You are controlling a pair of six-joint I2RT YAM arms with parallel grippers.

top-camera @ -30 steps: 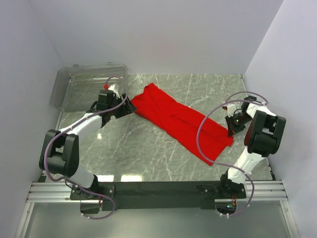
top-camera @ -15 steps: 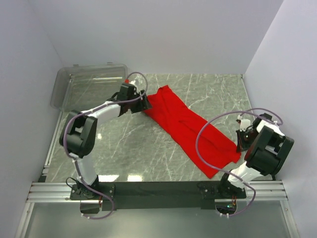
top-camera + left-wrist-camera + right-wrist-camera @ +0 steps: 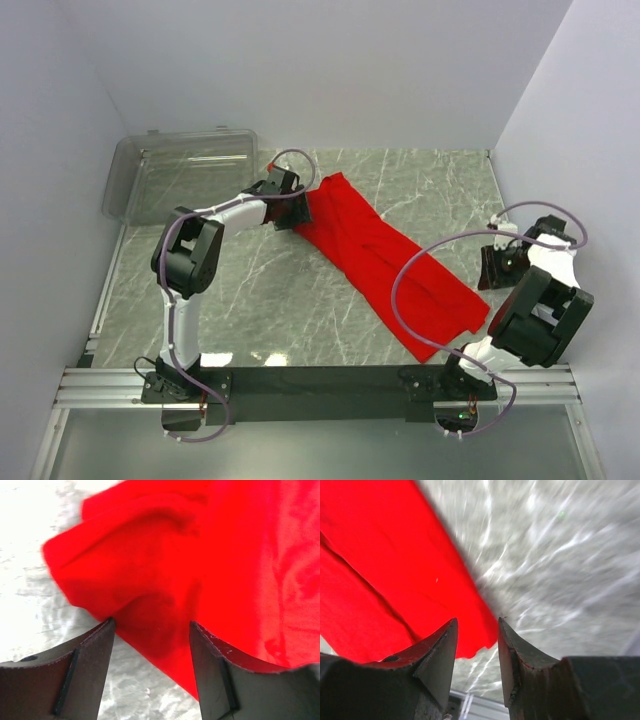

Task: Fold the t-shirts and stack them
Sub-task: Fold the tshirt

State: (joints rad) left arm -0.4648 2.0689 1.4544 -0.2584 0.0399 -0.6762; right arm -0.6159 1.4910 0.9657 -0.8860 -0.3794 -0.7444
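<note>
Both jaws-apart: L end effector [image 3: 151,624] & R end effector [image 3: 477,622] at t-shirt [image 3: 380,255] ends; bin [image 3: 185,145] far-left.

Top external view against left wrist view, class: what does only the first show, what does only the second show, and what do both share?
Only top external: the clear plastic bin at the far left corner, the right arm, and the t-shirt lying as a long diagonal strip. Only left wrist: close up, soft creases at the shirt's end, just beyond the tips of the open left jaws. Both: the red shirt, the marble table and the left jaws at the shirt's far end.
</note>
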